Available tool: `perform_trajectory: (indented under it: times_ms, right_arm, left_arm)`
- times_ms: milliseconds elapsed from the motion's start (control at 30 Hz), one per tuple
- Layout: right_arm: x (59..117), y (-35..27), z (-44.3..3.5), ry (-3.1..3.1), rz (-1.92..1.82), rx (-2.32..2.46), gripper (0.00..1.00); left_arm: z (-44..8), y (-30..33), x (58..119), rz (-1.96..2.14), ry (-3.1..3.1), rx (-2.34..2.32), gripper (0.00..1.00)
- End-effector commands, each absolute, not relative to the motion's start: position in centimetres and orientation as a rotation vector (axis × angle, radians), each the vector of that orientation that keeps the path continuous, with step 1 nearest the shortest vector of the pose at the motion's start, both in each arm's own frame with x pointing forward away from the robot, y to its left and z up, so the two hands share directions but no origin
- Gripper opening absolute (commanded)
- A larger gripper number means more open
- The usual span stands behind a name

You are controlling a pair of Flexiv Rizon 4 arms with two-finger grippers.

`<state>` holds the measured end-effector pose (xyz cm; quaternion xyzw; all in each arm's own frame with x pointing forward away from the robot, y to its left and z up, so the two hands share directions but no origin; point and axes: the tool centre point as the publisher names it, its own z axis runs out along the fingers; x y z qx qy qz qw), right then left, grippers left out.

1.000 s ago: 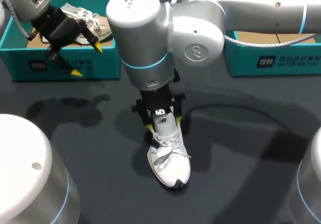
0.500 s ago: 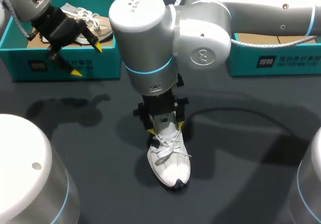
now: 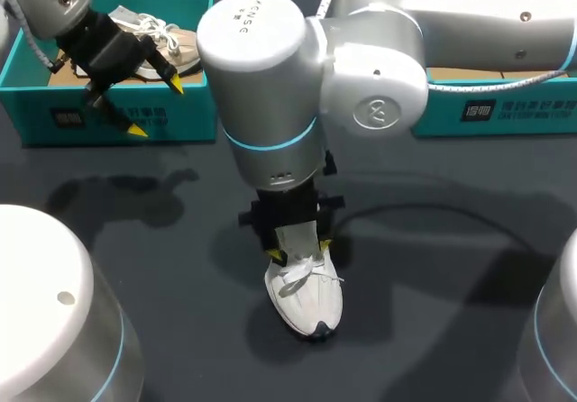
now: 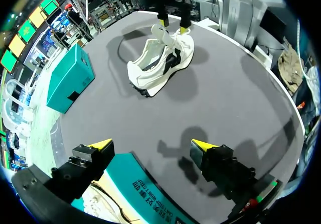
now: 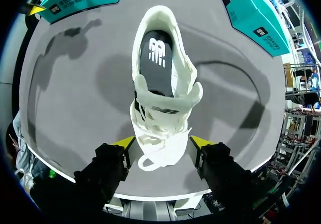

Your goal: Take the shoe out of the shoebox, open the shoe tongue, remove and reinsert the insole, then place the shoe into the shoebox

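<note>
Our right gripper [image 5: 161, 143] hangs spread astride the shoe's [image 5: 165, 121] laces, mid-table on the near side. The shoe is out of the far-right shoebox [image 3: 487, 109]. Its insole [image 5: 156, 58] is inside, so we judge tongue, insole and reboxing remain. Our left gripper [image 4: 150, 144] hovers spread and empty, far left.

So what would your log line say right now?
left pincer: open, empty | right pincer: open, straddling shoe | shoe: upright on table

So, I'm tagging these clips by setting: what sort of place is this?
Probably a robot lab bench, not a shop: two robot arms over a dark table, teal shoeboxes at its far edge, one white shoe on it.
</note>
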<state>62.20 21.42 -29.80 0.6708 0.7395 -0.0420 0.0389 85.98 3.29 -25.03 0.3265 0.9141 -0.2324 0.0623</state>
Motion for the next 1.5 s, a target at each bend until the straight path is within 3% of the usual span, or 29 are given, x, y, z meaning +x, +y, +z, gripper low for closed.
perform_trajectory:
  times_ms: [33,333,833,1200,1500]
  right_arm:
    - [61.1,21.0,-29.5,2.252,-0.106,2.068,0.49]
    - [60.2,20.6,-29.5,2.238,-0.109,2.094,0.42]
    - [65.3,20.7,-31.6,2.32,-0.045,1.989,0.22]
    - [69.1,20.0,-35.0,2.411,-0.033,2.003,0.15]
    - [68.2,20.9,-31.9,2.373,-0.024,1.895,0.16]
  left_arm:
    - [-25.0,3.3,85.9,-0.698,2.764,0.988,1.0]
    - [-25.0,3.3,85.9,-0.698,2.764,0.988,1.0]
    - [-25.0,3.3,85.9,-0.698,2.764,0.988,1.0]
    - [-25.0,3.3,85.9,-0.698,2.764,0.988,1.0]
    - [-25.0,3.3,85.9,-0.698,2.764,0.988,1.0]
